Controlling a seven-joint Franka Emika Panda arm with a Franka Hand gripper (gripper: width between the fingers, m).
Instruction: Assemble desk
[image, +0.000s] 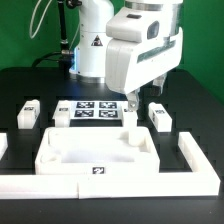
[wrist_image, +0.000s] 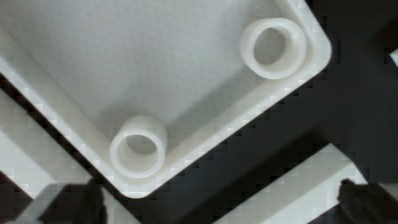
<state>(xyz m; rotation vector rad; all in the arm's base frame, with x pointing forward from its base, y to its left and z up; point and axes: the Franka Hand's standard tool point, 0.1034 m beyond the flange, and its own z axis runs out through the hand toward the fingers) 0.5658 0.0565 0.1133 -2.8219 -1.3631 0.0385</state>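
As we look from the exterior view, our gripper (image: 130, 100) hangs over the desk top (image: 70, 160), at its near corner on the exterior view's right, in front of the marker board (image: 95, 110). On the wrist view, we see two round sockets (wrist_image: 276, 48) in the desk top (wrist_image: 143, 70), and the fingertips (wrist_image: 75, 202) spread wide, holding nothing.

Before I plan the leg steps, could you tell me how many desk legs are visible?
4, by the exterior view's sides: far-left leg, inner-left leg beside the marker board, right leg, and inner-right leg beside the marker board. None seems hidden.
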